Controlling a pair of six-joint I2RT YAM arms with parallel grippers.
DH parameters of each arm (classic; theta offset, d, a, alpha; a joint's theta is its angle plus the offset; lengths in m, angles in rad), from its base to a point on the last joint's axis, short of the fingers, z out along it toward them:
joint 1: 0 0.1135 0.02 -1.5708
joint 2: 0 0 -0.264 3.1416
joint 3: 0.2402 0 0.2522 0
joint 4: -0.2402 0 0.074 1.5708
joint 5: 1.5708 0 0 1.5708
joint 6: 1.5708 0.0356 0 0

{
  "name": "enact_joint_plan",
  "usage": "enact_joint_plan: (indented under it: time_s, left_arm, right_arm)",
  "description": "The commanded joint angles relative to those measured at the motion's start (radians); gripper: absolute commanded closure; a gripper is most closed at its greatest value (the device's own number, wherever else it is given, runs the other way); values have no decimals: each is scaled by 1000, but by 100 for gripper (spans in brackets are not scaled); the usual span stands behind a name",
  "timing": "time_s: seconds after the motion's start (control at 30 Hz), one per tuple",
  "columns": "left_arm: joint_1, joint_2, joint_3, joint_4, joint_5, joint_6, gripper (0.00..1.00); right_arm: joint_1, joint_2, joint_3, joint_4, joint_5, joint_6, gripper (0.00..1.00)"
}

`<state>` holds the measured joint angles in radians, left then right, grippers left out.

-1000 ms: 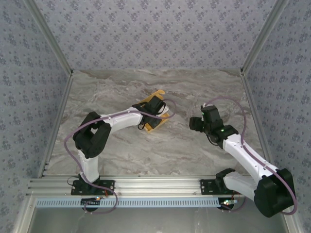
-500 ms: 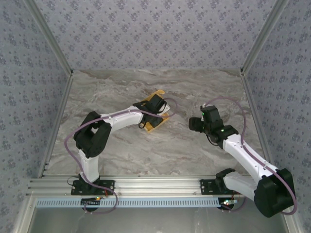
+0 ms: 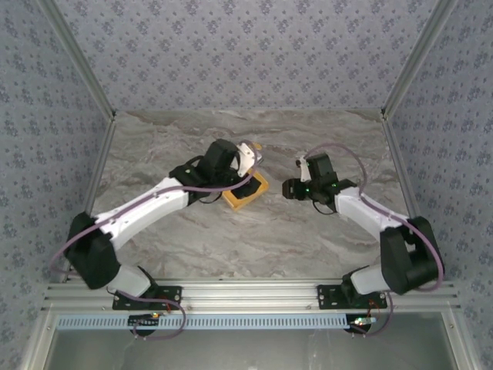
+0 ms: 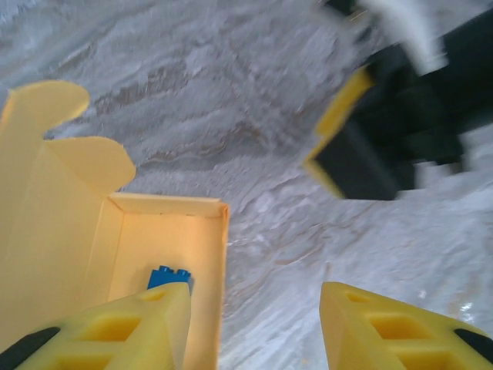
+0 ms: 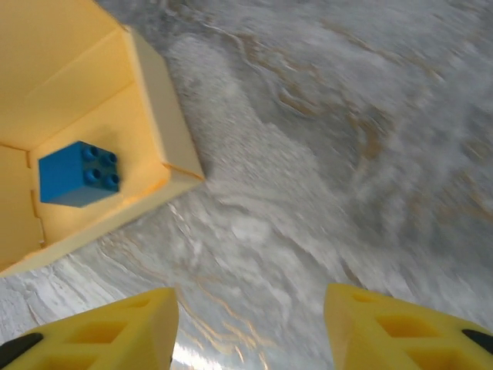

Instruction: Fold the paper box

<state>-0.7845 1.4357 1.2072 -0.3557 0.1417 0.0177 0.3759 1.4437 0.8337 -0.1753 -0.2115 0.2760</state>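
Paper box [image 4: 62,216] unclosed, blue cube [image 5: 77,173] inside.
Left gripper [image 4: 246,331], right gripper [image 5: 250,331] spread, empty; fold flap [image 4: 85,158] down slowly, creasing cleanly.

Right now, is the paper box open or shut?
Open: the paper box has its top uncovered, the blue cube shows inside, and its flaps are not folded over.

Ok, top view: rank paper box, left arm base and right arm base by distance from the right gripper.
1. paper box, just left of the right gripper.
2. right arm base, near edge.
3. left arm base, near left.
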Motion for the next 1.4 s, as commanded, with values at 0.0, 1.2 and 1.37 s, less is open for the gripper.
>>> enact_joint_plan:
  time_s: [0.0,1.2,1.37]
  left_arm:
    - [50,-93,-59,5,52,-94,52]
    - [273,-317,-232,17,34,-176,50]
    - [274,-319,-234,12,33,-175,50]
  right_arm:
    - [29,100,91,50,-88,-54,51]
    - [38,512,449,-67,-181,-205,78]
    - [47,510,444,-75,-149,-210,80]
